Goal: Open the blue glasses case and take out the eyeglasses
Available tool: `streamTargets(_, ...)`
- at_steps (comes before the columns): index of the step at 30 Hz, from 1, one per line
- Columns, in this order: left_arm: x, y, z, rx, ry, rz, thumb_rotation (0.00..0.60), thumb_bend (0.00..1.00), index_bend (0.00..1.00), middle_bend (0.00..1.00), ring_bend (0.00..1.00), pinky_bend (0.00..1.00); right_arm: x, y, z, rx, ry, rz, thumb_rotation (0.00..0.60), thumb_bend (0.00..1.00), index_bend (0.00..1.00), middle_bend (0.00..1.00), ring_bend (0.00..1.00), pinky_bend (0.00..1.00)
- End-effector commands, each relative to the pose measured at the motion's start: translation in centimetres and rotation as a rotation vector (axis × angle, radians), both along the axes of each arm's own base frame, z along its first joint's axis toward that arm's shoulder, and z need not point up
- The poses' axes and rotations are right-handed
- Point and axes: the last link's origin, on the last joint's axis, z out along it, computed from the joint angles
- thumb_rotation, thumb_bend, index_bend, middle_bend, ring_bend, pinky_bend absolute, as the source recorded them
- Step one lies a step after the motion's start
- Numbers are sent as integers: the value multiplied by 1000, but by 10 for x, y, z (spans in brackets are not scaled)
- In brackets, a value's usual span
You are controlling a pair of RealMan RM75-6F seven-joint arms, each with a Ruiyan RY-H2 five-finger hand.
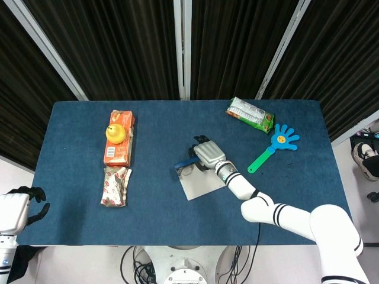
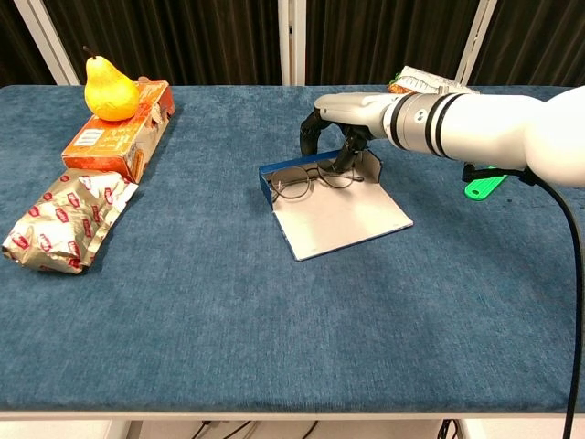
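Blue felt covers the table (image 2: pixel 183 302), and at its centre the blue case (image 2: pixel 315 197) lies open, its pale lid flap spread flat toward the lower edge of the chest view. Thin-rimmed glasses (image 2: pixel 306 179) rest inside the case's back tray, lenses facing the camera. The right hand (image 2: pixel 336 128) arches over the case from the right, dark fingers (image 2: pixel 309 137) curled downward behind the case's back wall, with only the thumb inside over the glasses; whether they have hold of the glasses cannot be told from either view. In the head view the same hand (image 1: pixel 207 155) covers the upper right part of the case (image 1: pixel 198 182).

At the lower left corner of the head view, off the table edge, the left hand (image 1: pixel 18 210) hangs with fingers apart, holding nothing.

At upper left of the chest view a yellow pear (image 2: pixel 108 90) sits atop an orange carton (image 2: pixel 114 135), with a crumpled foil packet (image 2: pixel 66 222) just below it. In the head view's upper right lie a green snack bag (image 1: pixel 250 114) and a blue hand-shaped clapper (image 1: pixel 273 145) with a green handle.
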Motion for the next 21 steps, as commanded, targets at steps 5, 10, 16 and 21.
streamTargets(5, 0, 0, 0, 0, -1, 0, 600, 284, 569, 576, 458, 530, 1, 0, -2, 2, 0, -3, 600, 464, 452, 319, 0, 0)
streamTargets(10, 0, 0, 0, 0, -2, 0, 600, 284, 568, 576, 458, 527, 3, 0, -2, -11, -6, 1, 600, 475, 513, 326, 0, 0)
streamTargets(16, 0, 0, 0, -2, -4, 0, 600, 284, 560, 576, 458, 524, 5, 7, 7, -95, -41, 50, 600, 477, 550, 329, 0, 0)
streamTargets(21, 0, 0, 0, -4, -7, -1, 600, 284, 560, 576, 458, 522, -1, 23, 13, -240, -41, 136, 600, 477, 569, 328, 0, 0)
